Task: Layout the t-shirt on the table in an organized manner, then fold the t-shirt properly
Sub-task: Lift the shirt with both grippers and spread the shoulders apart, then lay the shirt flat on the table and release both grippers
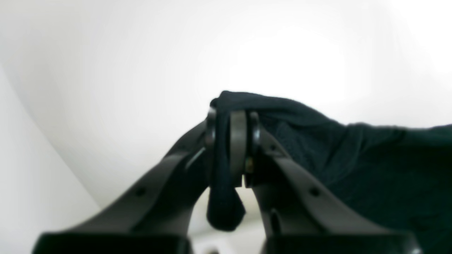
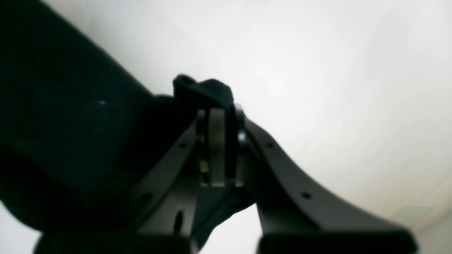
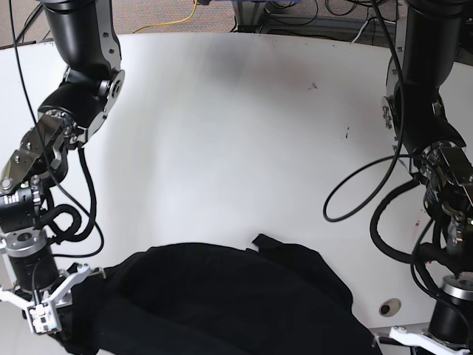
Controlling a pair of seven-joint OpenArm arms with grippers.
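Table: one glossy white table [image 3: 244, 133] fills the base view, curved along its far edge, with a few tiny dark scuffs toward the far right.
T-shirt: one black t-shirt [image 3: 222, 303] is held up bunched between the two grippers, above the near part of the table, spread from the near left corner toward the near right, a small flap turned up at its far side; no print shows.
Arms: two black arms reach down over the left and right edges of the table, each trailing looped black cables.
Right gripper: the right gripper [image 2: 220, 141], at the near left corner in the base view, is clamped narrow on a fold of the t-shirt, with cloth bulging above the pads.
Left gripper: the left gripper [image 1: 233, 141], at the near right corner, is pinched narrow on another fold, a tongue of cloth hanging below the pads.
Hole: one round metal-ringed hole [image 3: 389, 305] shows just beside the cloth near the right edge.
Floor: cables, one yellow, lie beyond the far edge.
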